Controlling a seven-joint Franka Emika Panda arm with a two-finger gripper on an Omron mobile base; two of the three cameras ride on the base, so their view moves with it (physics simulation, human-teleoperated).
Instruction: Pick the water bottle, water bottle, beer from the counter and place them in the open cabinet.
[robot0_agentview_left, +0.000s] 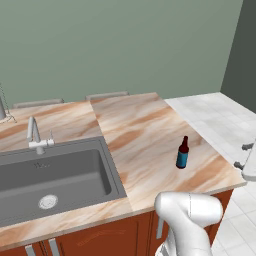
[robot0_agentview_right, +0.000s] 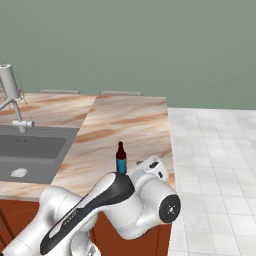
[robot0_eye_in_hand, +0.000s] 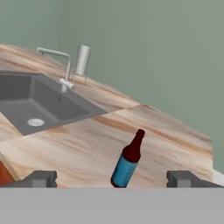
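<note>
The beer (robot0_agentview_left: 182, 153) (robot0_agentview_right: 121, 158) (robot0_eye_in_hand: 127, 161) stands upright on the marble counter (robot0_agentview_left: 140, 125) (robot0_agentview_right: 130, 125) (robot0_eye_in_hand: 70, 151), near its front right corner. It has a dark red-brown neck and a teal-blue label. In the hand view my gripper (robot0_eye_in_hand: 113, 180) is open. Its two fingertips (robot0_eye_in_hand: 41, 178) stand wide apart low in that view, and the beer rises just beyond the gap between them, untouched. In the left base view my gripper (robot0_agentview_left: 242, 156) sits at the right edge, off the counter's corner and to the right of the beer. The water bottles and the open cabinet are out of view.
A grey sink (robot0_agentview_left: 50, 180) (robot0_eye_in_hand: 35, 103) with a faucet (robot0_agentview_left: 35, 136) (robot0_eye_in_hand: 65, 65) fills the counter's left half. A grey cylinder (robot0_agentview_right: 10, 82) stands behind it. White tiled floor (robot0_agentview_left: 220, 115) lies right of the counter. Red-brown cabinet fronts (robot0_agentview_left: 100, 240) run below the edge.
</note>
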